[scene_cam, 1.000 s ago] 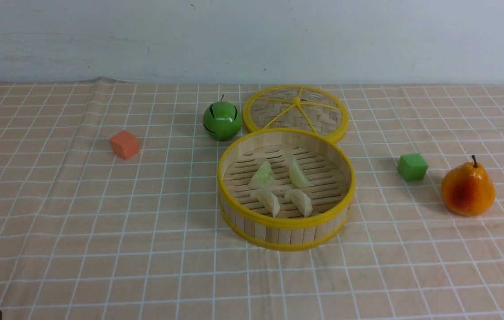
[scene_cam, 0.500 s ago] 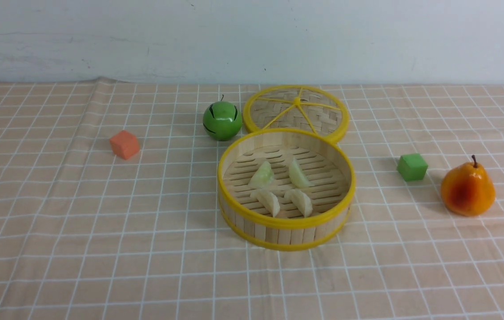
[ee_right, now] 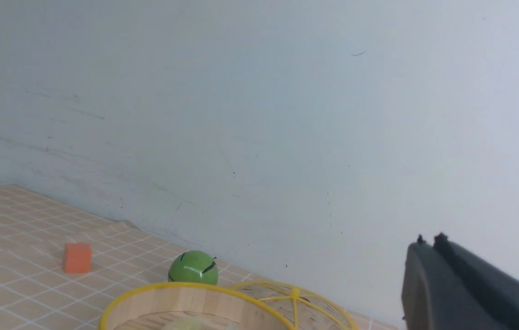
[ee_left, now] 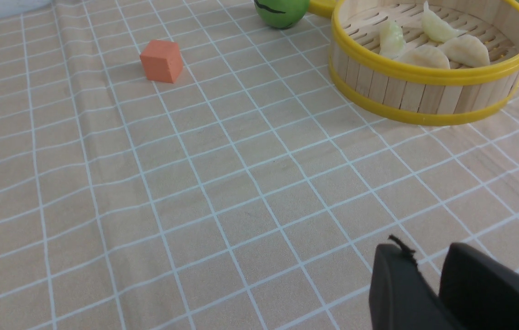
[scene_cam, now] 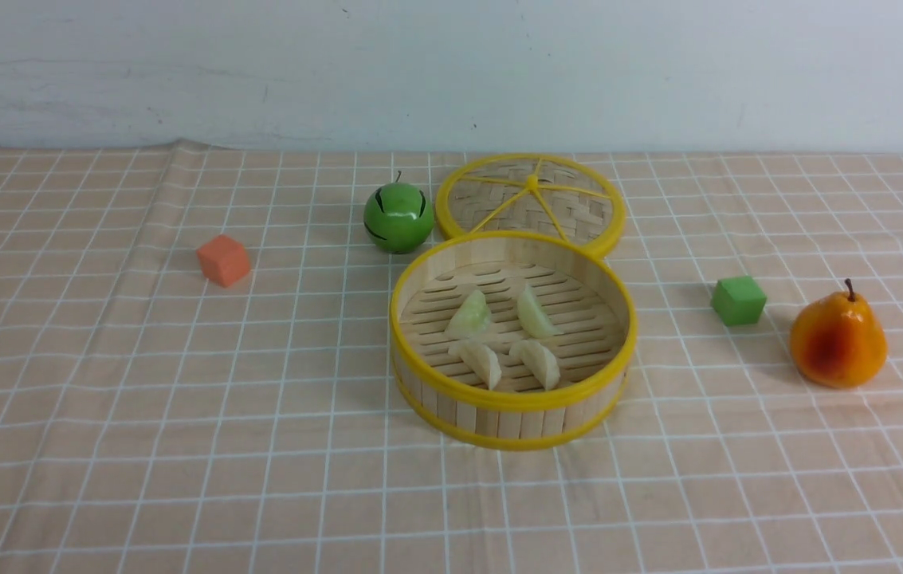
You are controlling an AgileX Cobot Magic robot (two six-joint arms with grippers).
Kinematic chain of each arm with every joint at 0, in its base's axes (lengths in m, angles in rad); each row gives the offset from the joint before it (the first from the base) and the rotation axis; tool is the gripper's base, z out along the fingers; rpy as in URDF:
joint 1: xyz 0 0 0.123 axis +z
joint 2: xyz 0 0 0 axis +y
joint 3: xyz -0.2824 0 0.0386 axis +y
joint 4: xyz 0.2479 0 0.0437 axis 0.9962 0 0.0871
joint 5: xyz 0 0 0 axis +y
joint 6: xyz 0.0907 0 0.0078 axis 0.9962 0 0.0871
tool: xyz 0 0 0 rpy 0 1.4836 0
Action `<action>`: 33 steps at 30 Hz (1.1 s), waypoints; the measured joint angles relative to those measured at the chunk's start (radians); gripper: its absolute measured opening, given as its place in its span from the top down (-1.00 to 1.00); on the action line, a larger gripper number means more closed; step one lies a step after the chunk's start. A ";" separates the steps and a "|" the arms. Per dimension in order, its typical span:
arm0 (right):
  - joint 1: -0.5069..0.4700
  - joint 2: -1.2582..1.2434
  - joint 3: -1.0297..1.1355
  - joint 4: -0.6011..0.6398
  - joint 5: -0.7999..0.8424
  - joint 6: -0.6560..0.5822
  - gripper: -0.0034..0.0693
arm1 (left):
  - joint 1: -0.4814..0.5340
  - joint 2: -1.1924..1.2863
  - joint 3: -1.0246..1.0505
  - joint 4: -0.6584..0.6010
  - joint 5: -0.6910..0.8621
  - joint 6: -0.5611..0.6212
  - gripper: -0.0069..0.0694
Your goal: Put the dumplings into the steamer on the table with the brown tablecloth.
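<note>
The round bamboo steamer point(scene_cam: 511, 418) with yellow rims stands mid-table on the brown tablecloth point(scene_cam: 180, 414). On its slatted floor lie the dumplings: two pale green ones point(scene_cam: 469, 315) point(scene_cam: 535, 312) at the back and two cream-white ones point(scene_cam: 480, 360) point(scene_cam: 540, 361) in front. My left gripper point(ee_left: 428, 259) hovers over bare cloth, well short of the steamer point(ee_left: 424, 94), its jaws slightly open with nothing between them. My right gripper point(ee_right: 429, 240) is raised and faces the wall, shut and empty, with the steamer's rim point(ee_right: 186, 300) below it.
The flat woven lid point(scene_cam: 531, 195) lies right behind the steamer. A green watermelon point(scene_cam: 398, 217) sits to the lid's left and an orange cube point(scene_cam: 223, 259) farther left. A green cube point(scene_cam: 738, 300) and a pear point(scene_cam: 838, 339) stand on the right. A wall closes off the back.
Half a second ago a dark tip of the right gripper showed at the front view's right edge; it has now left that view. The dumplings and the steamer have not moved.
</note>
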 joint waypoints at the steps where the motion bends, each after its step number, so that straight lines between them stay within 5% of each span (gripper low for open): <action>1: -0.010 -0.056 0.000 0.035 0.038 0.000 0.91 | 0.000 0.000 0.000 0.000 0.000 0.000 0.43; 5: -0.098 -0.218 0.000 0.086 0.263 0.000 0.91 | 0.000 0.000 0.000 0.000 0.000 0.000 0.42; 9: -0.197 -0.416 0.000 0.090 0.679 0.000 0.90 | 0.000 0.000 0.000 0.000 0.002 0.000 0.41; 15: -0.260 -0.443 -0.004 0.078 1.092 -0.013 0.87 | 0.000 -0.001 0.000 0.004 0.003 0.000 0.39; 33: -0.259 -0.444 -0.011 0.064 1.126 -0.038 0.81 | 0.000 -0.001 0.000 0.005 0.008 0.000 0.39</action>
